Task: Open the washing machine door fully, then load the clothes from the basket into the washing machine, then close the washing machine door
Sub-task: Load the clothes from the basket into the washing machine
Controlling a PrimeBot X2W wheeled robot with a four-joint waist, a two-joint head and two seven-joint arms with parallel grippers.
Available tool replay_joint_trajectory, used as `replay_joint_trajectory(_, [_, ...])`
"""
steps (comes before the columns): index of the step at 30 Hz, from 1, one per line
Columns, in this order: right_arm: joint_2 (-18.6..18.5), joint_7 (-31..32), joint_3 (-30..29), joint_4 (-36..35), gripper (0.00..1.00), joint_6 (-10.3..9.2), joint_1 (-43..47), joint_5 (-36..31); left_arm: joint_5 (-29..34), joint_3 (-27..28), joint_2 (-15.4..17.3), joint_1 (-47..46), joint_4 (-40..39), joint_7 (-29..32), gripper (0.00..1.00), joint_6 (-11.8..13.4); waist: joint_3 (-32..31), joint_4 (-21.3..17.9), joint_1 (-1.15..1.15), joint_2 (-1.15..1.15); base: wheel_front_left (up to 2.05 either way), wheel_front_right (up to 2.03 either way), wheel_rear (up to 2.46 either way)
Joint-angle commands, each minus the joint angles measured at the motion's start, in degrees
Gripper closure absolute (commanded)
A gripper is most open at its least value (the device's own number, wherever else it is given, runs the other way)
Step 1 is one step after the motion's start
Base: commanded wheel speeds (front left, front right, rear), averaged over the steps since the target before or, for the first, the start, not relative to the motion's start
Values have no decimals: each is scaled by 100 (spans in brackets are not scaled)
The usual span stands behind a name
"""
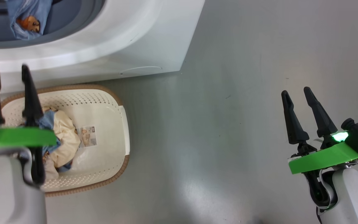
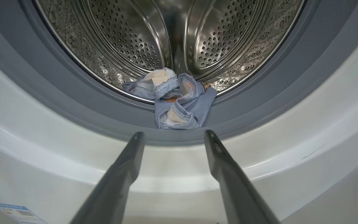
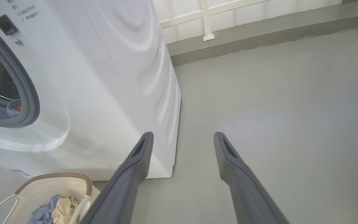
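**Clothes (image 2: 176, 99) split: drum mouth, basket (image 1: 104, 102)**

Crumpled light-blue denim piece, orange and cream bits, on grey gasket (image 2: 73, 93) of washing machine (image 1: 120, 37). Cream-beige piece with blue fabric in basket. Left gripper (image 1: 10, 70), right gripper (image 1: 296, 91): jaws apart, empty.

The basket (image 1: 99, 104) before the washing machine (image 1: 126, 37)

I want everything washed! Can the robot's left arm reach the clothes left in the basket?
Probably yes. The left gripper is open and empty, seemingly just above the basket, and nothing covers the clothes inside.
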Motion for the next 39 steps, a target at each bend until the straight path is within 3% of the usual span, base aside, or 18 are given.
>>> replay_joint_trajectory(1, [-49, -27, 96, -119, 0, 9, 6, -46, -65, 105, 212, -97, -42, -23, 0, -17, 22, 17, 0, 0, 0, 0, 0])
replay_joint_trajectory(9, [3, -27, 134, -97, 0, 9, -73, -53, -335, -385, 583, -1168, 1073, 107, 0, -18, 39, -9, 0, 0, 0, 0, 0])
replay_joint_trajectory(17, [22, -27, 128, -101, 0, 9, -90, -52, -661, -853, 884, -1946, 1840, 684, 0, -18, 45, -30, 0, 0, 0, 0, 0])
replay_joint_trajectory(29, [52, -27, 203, -108, 0, 9, -113, -38, -917, -1328, 1174, -2594, 2956, 664, 0, -18, 35, -135, 0, 0, 0, 0, 0])
replay_joint_trajectory(30, [53, -27, 209, -107, 0, 9, -108, -38, -929, -1356, 1188, -2635, 3035, 632, 7, -18, 26, -142, 0, 0, 0, 0, 0])
replay_joint_trajectory(32, [54, -27, 218, -108, 0, 9, -94, -37, -951, -1422, 1208, -2718, 3177, 577, 54, -18, 12, -152, 0, 0, 0, 0, 0])
replay_joint_trajectory(34, [53, -27, 229, -109, 0, 9, -82, -35, -975, -1503, 1228, -2800, 3303, 529, 85, -18, 4, -160, 0, 0, 0, 0, 0])
replay_joint_trajectory(35, [53, -27, 229, -109, 0, 9, -82, -35, -975, -1503, 1228, -2800, 3303, 529, 85, -18, 4, -160, 0, 0, 0, 0, 0])
replay_joint_trajectory(36, [52, -27, 235, -109, 0, 9, -77, -34, -989, -1542, 1236, -2838, 3365, 510, 100, -18, 0, -164, 0, 0, 0, 0, 0])
replay_joint_trajectory(39, [56, -27, 255, -111, 0, 9, -72, -31, -1032, -1657, 1275, -2968, 3532, 457, 100, -18, -10, -184, 0, 0, 0, 0, 0])
